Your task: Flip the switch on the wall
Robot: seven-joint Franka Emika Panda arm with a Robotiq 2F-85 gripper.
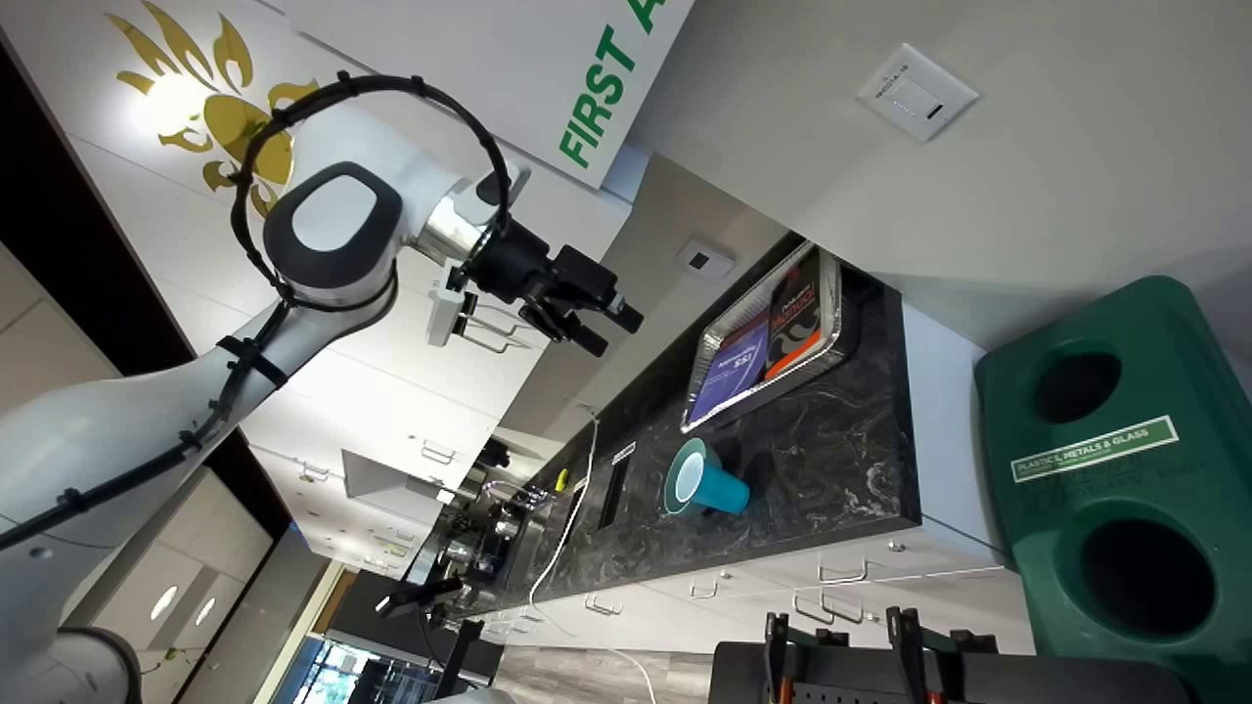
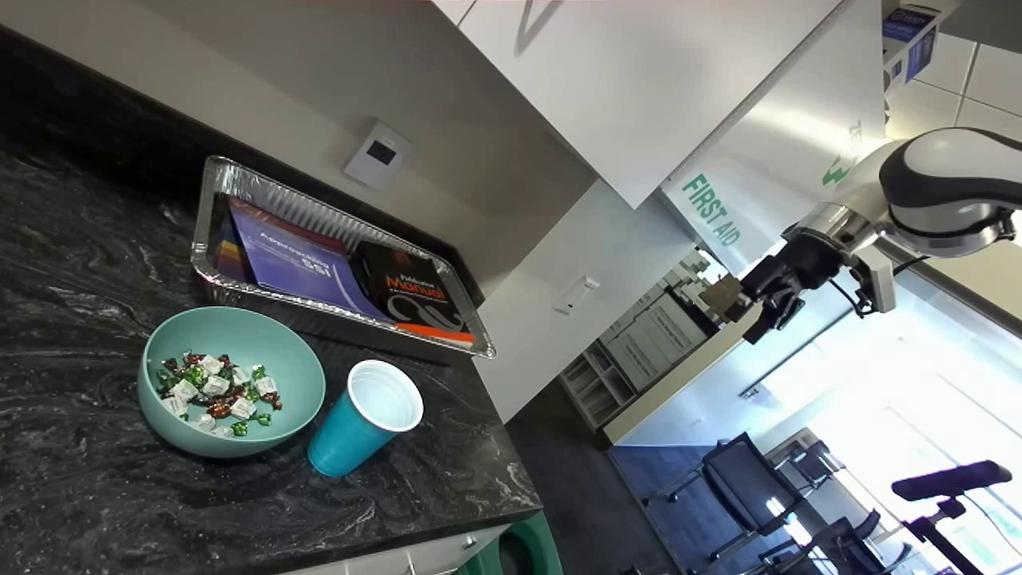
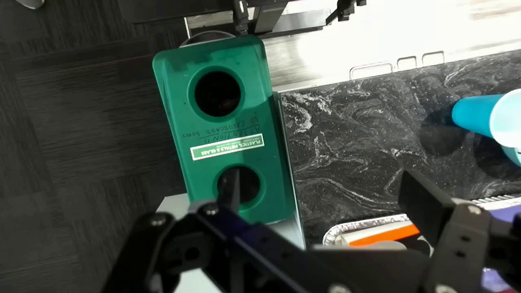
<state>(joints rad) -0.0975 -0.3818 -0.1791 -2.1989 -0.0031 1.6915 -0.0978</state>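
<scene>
A white wall plate with a rocker switch (image 1: 917, 93) is on the grey side wall in an exterior view. The wall plate also shows small and edge-on in an exterior view (image 2: 576, 295). Which way the rocker is set is too small to tell. My gripper (image 1: 614, 330) is raised in the air by the FIRST AID cabinet, apart from the switch, and it also shows in an exterior view (image 2: 738, 318). In the wrist view the gripper's fingers (image 3: 325, 191) are spread wide with nothing held between them. The switch is out of the wrist view.
A foil tray (image 2: 267, 190) with books, a teal cup (image 1: 722, 487) and a candy bowl (image 2: 271, 343) stand on the dark counter. A green recycling bin (image 3: 252, 114) is at the counter's end. The FIRST AID cabinet (image 1: 509, 59) hangs above. A thermostat (image 1: 704, 260) is on the back wall.
</scene>
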